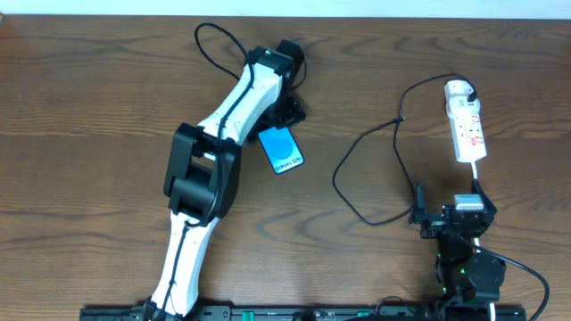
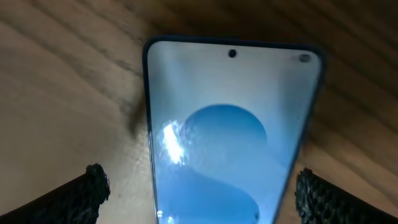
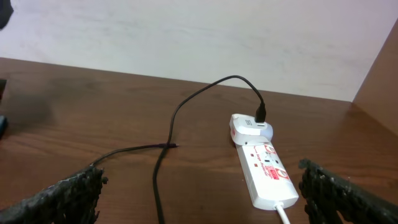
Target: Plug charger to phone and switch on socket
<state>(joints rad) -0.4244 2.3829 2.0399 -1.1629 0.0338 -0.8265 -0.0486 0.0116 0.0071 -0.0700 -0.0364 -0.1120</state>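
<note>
Before the wide-spread left pincer (image 2: 200,183) lies the phone (image 2: 230,124).

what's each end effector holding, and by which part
Nothing. The left end effector stands open over the phone; the right end effector is open and empty.

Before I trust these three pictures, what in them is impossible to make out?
1. Phone charging port: the left wrist view cuts off the phone's lower end at its bottom edge; overhead it is too small.
2. Power strip switch: too small in the right wrist and overhead views to tell on from off.
3. Charger cable tip: overhead, too thin and dark against the wood to place.
</note>
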